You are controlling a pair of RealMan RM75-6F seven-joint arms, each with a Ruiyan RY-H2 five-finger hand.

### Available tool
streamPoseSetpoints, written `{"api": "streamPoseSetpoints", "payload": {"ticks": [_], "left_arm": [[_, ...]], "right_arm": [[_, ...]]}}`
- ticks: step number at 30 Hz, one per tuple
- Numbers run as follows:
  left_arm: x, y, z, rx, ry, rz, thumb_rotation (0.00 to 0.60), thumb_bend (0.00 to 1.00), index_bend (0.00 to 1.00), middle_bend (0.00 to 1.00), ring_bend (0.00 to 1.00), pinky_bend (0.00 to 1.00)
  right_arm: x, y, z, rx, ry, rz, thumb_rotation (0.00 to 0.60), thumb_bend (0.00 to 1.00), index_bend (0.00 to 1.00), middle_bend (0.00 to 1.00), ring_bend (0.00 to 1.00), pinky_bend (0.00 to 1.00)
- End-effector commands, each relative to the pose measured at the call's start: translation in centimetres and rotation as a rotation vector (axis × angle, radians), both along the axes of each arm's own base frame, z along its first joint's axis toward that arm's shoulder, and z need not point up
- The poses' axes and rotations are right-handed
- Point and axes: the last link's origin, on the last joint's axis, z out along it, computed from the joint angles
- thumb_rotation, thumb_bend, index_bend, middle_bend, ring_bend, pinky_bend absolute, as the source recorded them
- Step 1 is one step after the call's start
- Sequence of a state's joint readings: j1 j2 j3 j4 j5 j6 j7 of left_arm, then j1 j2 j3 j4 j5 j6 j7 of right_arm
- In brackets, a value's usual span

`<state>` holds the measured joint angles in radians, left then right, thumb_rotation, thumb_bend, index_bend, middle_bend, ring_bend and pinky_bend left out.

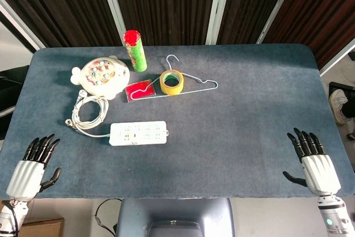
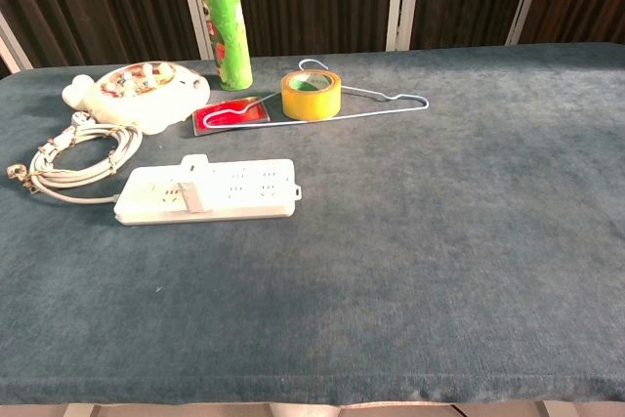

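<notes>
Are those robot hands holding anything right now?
No. The left robot hand and right robot hand are both empty, fingers spread, at the table's near edge.

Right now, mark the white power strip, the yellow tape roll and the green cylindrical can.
white power strip (image 2: 207, 190): chest view, middle of its top face.
yellow tape roll (image 2: 311, 99): chest view, outer side wall.
green cylindrical can (image 1: 137, 52): head view, mid body.

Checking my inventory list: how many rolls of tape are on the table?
1: the yellow tape roll lies on the wire hanger, beside the red card. None visibly hidden.
</notes>
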<state>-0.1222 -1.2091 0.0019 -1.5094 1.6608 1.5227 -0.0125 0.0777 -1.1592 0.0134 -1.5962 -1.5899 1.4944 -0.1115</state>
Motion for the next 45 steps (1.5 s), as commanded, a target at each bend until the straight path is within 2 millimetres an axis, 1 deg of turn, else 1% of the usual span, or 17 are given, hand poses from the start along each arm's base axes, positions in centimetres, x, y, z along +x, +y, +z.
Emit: {"api": "streamPoseSetpoints", "payload": {"ticks": [1,5,7,11,14,15,17,21,24,27,33,38,45], "left_arm": [[0.0,0.0,-0.5,-0.021,0.005,-0.003,0.600,0.39,0.00,0.00,0.00,0.06],[0.4,0.5,-1.7,-0.061,-0.007,-0.013,0.600,0.39,0.00,0.00,0.00,0.06],[1.0,1.1,-2.9,-0.086,-0.036,-0.044,0.600,0.39,0.00,0.00,0.00,0.06],[2.6,3.0,-6.2,-0.158,-0.064,-0.097,0.600,0.39,0.00,0.00,0.00,0.06],[4.4,4.6,-9.1,-0.212,-0.076,-0.118,0.600,0.38,0.00,0.00,0.00,0.06],[5.1,5.0,-10.2,-0.235,-0.083,-0.124,0.600,0.38,0.00,0.00,0.00,0.06],[6.1,5.6,-11.4,-0.250,-0.089,-0.136,0.600,0.38,0.00,0.00,0.00,0.06],[7.9,6.5,-13.8,-0.271,-0.092,-0.148,0.600,0.38,0.00,0.00,0.00,0.06],[9.1,7.3,-15.0,-0.271,-0.096,-0.143,0.600,0.38,0.00,0.00,0.00,0.06],[10.2,8.4,-16.0,-0.242,-0.085,-0.145,0.600,0.38,0.00,0.00,0.00,0.06],[11.0,10.0,-18.2,-0.197,-0.030,-0.129,0.600,0.38,0.00,0.00,0.00,0.06],[11.7,10.6,-19.5,-0.195,-0.033,-0.114,0.600,0.38,0.00,0.00,0.00,0.06],[12.1,11.8,-21.3,-0.180,0.050,-0.105,0.600,0.38,0.00,0.00,0.00,0.06]], "right_arm": [[0.0,0.0,0.1,-0.001,-0.003,-0.004,0.600,0.14,0.00,0.00,0.00,0.00],[-0.1,0.0,0.2,0.002,-0.010,-0.007,0.600,0.14,0.00,0.00,0.00,0.00],[-0.1,-0.1,0.3,-0.004,-0.018,-0.004,0.600,0.14,0.00,0.00,0.00,0.00],[0.2,-0.9,0.1,-0.005,-0.038,0.026,0.600,0.14,0.00,0.00,0.00,0.00],[0.6,-2.3,-0.4,-0.001,-0.074,0.062,0.600,0.14,0.00,0.00,0.00,0.00],[0.9,-3.1,-0.7,0.004,-0.086,0.080,0.600,0.14,0.00,0.00,0.00,0.00],[1.4,-4.3,-1.3,0.019,-0.100,0.106,0.600,0.14,0.00,0.00,0.00,0.00],[2.5,-6.8,-3.2,0.079,-0.110,0.140,0.600,0.22,0.00,0.00,0.00,0.00],[3.1,-8.0,-4.2,0.113,-0.122,0.132,0.600,0.24,0.00,0.00,0.00,0.00],[3.5,-8.8,-4.9,0.130,-0.137,0.120,0.600,0.24,0.00,0.00,0.00,0.00],[4.1,-10.2,-5.9,0.158,-0.153,0.089,0.600,0.24,0.00,0.00,0.00,0.00],[4.5,-11.0,-6.1,0.162,-0.160,0.067,0.600,0.24,0.00,0.00,0.00,0.00],[4.7,-11.1,-5.8,0.169,-0.175,0.041,0.600,0.23,0.00,0.00,0.00,0.00]]}}
